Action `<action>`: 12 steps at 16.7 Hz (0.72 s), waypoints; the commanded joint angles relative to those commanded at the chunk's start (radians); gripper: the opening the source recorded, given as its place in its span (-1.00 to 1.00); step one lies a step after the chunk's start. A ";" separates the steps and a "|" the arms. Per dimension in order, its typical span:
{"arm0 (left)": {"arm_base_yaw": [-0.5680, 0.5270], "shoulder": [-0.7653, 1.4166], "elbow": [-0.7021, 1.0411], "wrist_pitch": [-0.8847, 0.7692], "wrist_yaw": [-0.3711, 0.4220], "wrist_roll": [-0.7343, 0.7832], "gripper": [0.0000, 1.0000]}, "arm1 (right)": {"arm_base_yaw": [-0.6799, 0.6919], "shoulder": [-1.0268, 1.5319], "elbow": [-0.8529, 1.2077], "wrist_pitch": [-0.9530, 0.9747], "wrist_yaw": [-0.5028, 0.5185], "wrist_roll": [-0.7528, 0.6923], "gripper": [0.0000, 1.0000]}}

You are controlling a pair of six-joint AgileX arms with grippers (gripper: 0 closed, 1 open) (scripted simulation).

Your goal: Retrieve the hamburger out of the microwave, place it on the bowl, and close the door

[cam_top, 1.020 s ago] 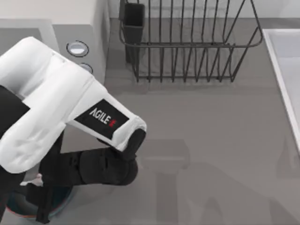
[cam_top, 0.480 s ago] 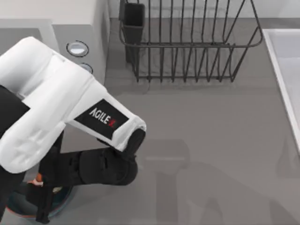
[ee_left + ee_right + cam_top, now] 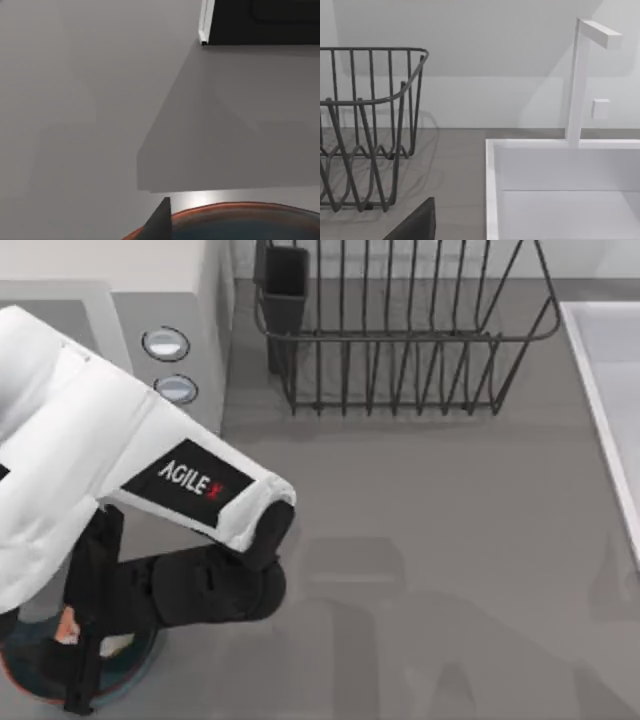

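The white microwave [image 3: 150, 280] stands at the back left, its grey panel with two round buttons [image 3: 165, 343] facing up. In the left wrist view its dark door stands open. The door shows at the top right of that view. At the front left lies the blue-teal bowl [image 3: 138, 660], and its reddish rim [image 3: 240, 207] fills the near edge of the left wrist view. My left gripper [image 3: 85, 655] hangs over the bowl, open, with the orange-and-white hamburger [image 3: 66, 626] in the bowl. One dark fingertip [image 3: 415, 225] of my parked right gripper shows in the right wrist view.
A black wire dish rack [image 3: 400, 330] with a dark cup [image 3: 285, 290] stands at the back centre. A white sink [image 3: 610, 390] with a tall faucet [image 3: 577, 80] runs along the right edge. Bare grey tabletop [image 3: 430, 560] lies between them.
My left arm has swung left and slightly toward the back, leaving the hamburger in the bowl. The second button on the microwave panel is now uncovered.
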 joint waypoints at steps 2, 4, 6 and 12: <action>0.029 -0.089 -0.047 0.062 0.035 0.112 1.00 | 0.000 0.000 0.000 0.000 0.000 0.000 1.00; 0.067 -0.213 -0.110 0.144 0.083 0.268 1.00 | 0.000 0.000 0.000 0.000 0.000 0.000 1.00; 0.112 -0.366 -0.185 0.243 0.139 0.464 1.00 | 0.000 0.000 0.000 0.000 0.000 0.000 1.00; 0.282 -0.941 -0.465 0.609 0.350 1.226 1.00 | 0.000 0.000 0.000 0.000 0.000 0.000 1.00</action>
